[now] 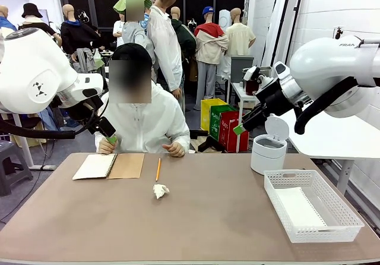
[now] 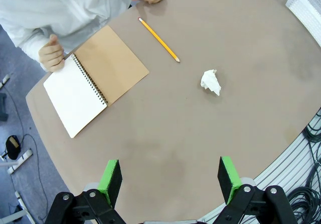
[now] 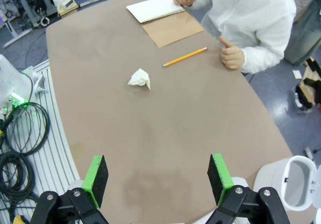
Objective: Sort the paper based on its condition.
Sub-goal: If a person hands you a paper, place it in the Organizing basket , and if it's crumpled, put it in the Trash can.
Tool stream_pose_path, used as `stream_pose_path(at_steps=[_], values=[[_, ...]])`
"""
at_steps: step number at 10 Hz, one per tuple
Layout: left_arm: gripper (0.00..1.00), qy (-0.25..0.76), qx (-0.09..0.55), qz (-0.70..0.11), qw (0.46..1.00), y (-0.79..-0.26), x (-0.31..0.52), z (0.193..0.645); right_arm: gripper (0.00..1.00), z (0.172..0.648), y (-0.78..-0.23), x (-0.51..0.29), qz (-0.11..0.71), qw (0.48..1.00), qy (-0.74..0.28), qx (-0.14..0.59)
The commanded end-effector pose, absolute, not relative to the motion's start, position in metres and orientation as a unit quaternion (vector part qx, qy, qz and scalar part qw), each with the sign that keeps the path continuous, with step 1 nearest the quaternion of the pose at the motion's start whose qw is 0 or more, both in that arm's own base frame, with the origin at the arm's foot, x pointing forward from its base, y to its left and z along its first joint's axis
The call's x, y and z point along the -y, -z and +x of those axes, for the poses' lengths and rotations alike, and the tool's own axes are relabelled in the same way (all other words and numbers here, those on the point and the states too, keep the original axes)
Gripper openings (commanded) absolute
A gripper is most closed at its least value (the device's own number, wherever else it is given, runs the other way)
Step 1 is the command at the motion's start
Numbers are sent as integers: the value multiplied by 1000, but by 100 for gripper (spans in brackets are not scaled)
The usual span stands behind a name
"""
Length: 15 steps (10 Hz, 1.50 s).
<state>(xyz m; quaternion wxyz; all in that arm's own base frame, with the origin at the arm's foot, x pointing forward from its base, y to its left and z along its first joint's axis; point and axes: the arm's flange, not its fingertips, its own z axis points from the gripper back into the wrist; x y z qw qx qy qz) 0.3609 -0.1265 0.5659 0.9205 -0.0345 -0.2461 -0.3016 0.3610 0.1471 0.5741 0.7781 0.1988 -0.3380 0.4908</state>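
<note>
Both fingers (image 2: pixel 169 181) (spread wide) hover high up, away from crumpled paper (image 2: pixel 211 82).

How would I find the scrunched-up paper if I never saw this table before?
Start at the big brown table and find the person's open spiral notebook on the far side. Beside it lies a yellow pencil; just past the pencil's near tip sits the small crumpled white paper ball. It is the only lumpy, wrinkled thing there; the notebook page is flat and smooth.
</note>
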Motion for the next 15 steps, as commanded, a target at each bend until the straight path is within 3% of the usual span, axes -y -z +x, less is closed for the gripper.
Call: stream_pose_path(at_steps=[1, 7, 15], values=[[100, 302, 247, -37, 920, -567, 126, 361, 100, 361, -575, -148, 199, 778, -492, 336], [100, 302, 247, -37, 920, -567, 126, 361, 100, 376, -573, -181, 184, 775, -526, 300], [100, 302, 247, -37, 920, -567, 126, 361, 100, 421, -534, -313, 133, 746, -624, 191]])
